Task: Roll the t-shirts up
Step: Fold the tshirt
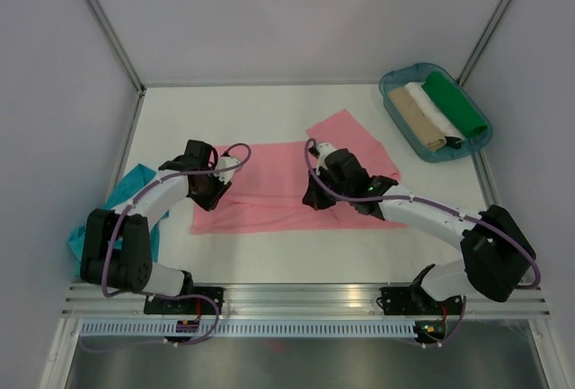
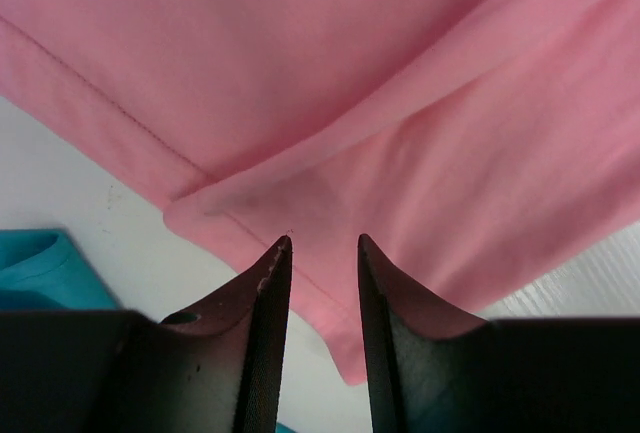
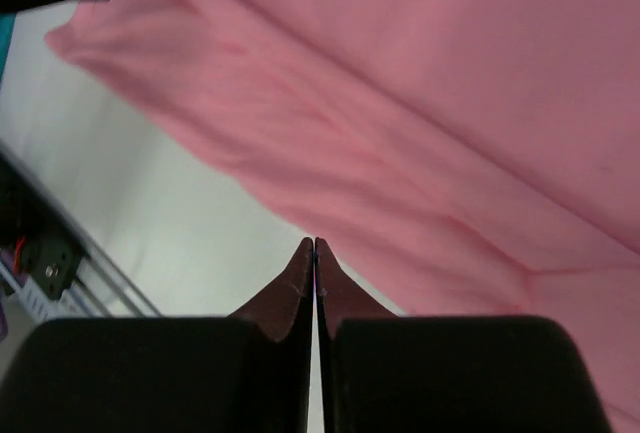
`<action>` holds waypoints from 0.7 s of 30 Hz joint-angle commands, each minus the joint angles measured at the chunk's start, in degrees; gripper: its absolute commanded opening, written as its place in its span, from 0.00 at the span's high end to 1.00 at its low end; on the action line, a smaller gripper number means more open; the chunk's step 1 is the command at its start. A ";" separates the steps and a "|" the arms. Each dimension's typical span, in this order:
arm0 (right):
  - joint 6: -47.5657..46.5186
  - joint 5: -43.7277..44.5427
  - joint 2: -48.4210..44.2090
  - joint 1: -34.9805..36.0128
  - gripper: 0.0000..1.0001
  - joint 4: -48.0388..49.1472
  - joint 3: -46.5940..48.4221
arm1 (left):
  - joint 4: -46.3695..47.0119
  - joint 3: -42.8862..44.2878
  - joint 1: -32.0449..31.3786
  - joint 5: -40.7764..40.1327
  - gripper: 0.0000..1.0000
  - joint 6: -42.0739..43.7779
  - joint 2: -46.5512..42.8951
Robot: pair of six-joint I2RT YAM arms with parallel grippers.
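A salmon-pink t-shirt (image 1: pixel 269 193) lies spread flat across the middle of the white table (image 1: pixel 225 119). My left gripper (image 1: pixel 208 188) hovers at its left end. In the left wrist view the jaws (image 2: pixel 323 243) stand apart over a folded corner of the pink t-shirt (image 2: pixel 330 103), and nothing is pinched. My right gripper (image 1: pixel 319 194) is at the shirt's middle near edge. Its fingers (image 3: pixel 315 243) are shut tip to tip at the hem of the pink t-shirt (image 3: pixel 420 133), with no cloth visible between them. A teal-blue t-shirt (image 1: pixel 135 188) lies bunched at the left, partly under my left arm.
A blue-green tray (image 1: pixel 393 79) at the back right holds rolled beige, white and green cloths. The teal cloth (image 2: pixel 40 268) lies just left of the left fingers. A metal rail (image 1: pixel 296 299) runs along the table's near edge. Grey walls close in the sides and back.
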 commanded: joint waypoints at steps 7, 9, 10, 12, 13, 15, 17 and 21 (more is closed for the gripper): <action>-2.60 -9.28 16.69 7.54 1.00 24.94 2.15 | 8.45 2.48 4.19 5.27 0.62 -6.94 7.95; -3.83 -8.23 18.90 8.25 1.00 24.33 3.74 | 9.24 2.31 4.19 5.18 0.62 -7.37 8.73; -4.09 -8.14 20.65 8.42 1.00 24.32 4.09 | 9.33 2.31 4.19 5.18 0.62 -7.55 8.82; -4.18 -5.70 22.24 8.60 1.00 24.06 4.80 | 9.77 2.39 4.28 5.27 0.62 -7.64 9.44; -4.27 -4.81 23.38 8.51 1.00 23.80 5.06 | 9.77 2.48 4.28 5.09 0.62 -7.73 9.70; -4.80 -1.75 24.44 8.51 1.00 22.49 6.20 | 9.77 2.57 4.28 4.39 0.62 -8.08 10.23; -4.97 0.11 25.67 8.60 1.00 21.78 6.82 | 9.86 2.39 4.28 4.13 0.62 -8.17 10.14; -4.63 2.75 28.13 8.51 1.00 19.93 9.01 | 10.65 1.43 4.28 3.34 0.62 -7.73 9.53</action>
